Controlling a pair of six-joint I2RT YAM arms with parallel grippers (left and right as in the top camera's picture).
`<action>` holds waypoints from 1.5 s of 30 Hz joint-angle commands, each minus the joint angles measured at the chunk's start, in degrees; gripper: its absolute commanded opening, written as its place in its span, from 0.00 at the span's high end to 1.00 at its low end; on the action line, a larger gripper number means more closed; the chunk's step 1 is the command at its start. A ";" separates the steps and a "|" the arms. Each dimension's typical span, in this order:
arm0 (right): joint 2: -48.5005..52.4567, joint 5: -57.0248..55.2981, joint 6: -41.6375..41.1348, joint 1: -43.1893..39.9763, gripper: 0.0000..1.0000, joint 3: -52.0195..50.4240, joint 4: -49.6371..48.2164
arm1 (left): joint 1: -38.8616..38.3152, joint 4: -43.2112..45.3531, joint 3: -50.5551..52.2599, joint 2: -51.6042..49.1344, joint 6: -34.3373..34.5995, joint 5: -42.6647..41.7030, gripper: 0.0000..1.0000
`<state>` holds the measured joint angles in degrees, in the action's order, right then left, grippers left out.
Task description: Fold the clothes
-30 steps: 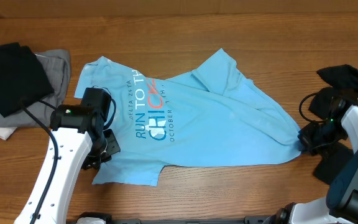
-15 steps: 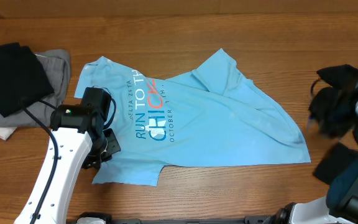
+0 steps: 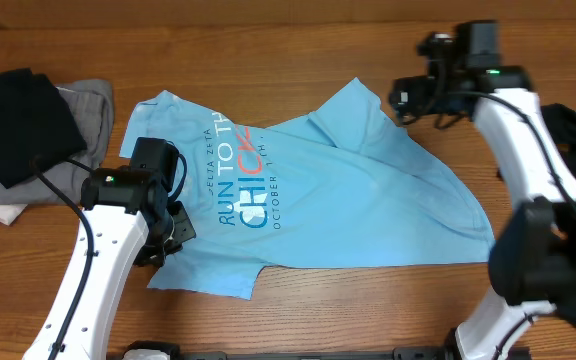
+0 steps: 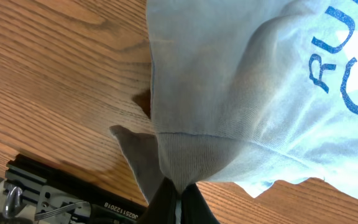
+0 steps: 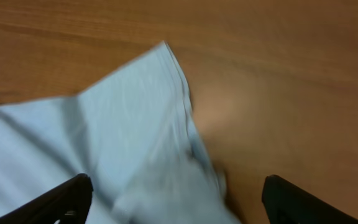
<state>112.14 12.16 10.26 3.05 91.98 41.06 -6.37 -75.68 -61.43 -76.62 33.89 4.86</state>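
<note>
Overhead shows the sky-blue T-shirt (image 3: 368,190) rumpled across the middle of the worktop (image 3: 298,30). The left gripper (image 4: 180,198) is clenched on its stitched edge toward the near left corner; the right gripper (image 5: 178,202) hangs spread open over a hemmed flap by the far edge. Limp, light cotton should drape and slide; hemmed edges look the surest holds
</note>
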 commanded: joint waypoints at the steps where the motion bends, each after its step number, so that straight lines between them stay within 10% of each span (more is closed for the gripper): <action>1: 4.33 -2.23 2.64 2.19 0.07 0.39 -6.23 | 0.02 0.13 0.22 -0.15 -0.87 -0.46 0.96; 13: 16.96 -2.05 2.62 5.33 0.19 0.33 -17.75 | 0.02 0.15 0.22 -0.13 -0.46 -0.90 0.96; 17: 18.53 -2.27 2.60 5.35 0.39 0.33 -17.99 | 0.02 0.39 0.22 -0.13 -0.46 -0.90 0.96; 20: 18.78 -4.79 1.40 5.35 0.83 0.35 -18.36 | 0.02 0.59 0.22 -0.13 -0.48 -0.92 0.96; 23: 18.69 -13.81 -5.11 5.20 0.96 0.42 -21.03 | 0.02 0.59 0.22 -0.13 -0.48 -0.92 0.96; 45: 18.86 -24.20 -26.64 -6.43 0.96 12.70 -22.14 | 0.02 12.07 0.20 -0.15 -0.46 -2.12 0.93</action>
<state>130.80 -9.10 -14.26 -3.31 103.53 18.74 -6.37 -64.53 -61.41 -76.64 33.89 3.16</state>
